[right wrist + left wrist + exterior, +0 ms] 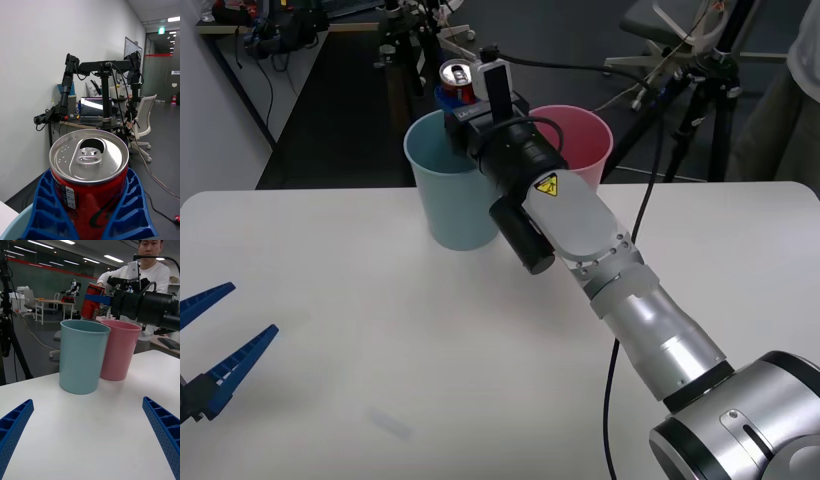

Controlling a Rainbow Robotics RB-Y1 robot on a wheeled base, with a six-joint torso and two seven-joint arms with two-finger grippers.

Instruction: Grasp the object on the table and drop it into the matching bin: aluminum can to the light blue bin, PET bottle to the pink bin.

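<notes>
Right gripper (455, 92) outstretched, fingers clamped; left gripper (210, 340) low, fingers spread.

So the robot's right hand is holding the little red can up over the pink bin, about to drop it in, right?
Not quite. The right hand does hold the red can, but above the light blue bin, not the pink bin beside it. The front view shows this, and the left wrist view agrees.

The can (90, 176) had a shiny metal top; both bins, blue (83, 356) and pink (120, 350), looked smooth matt plastic.
</notes>
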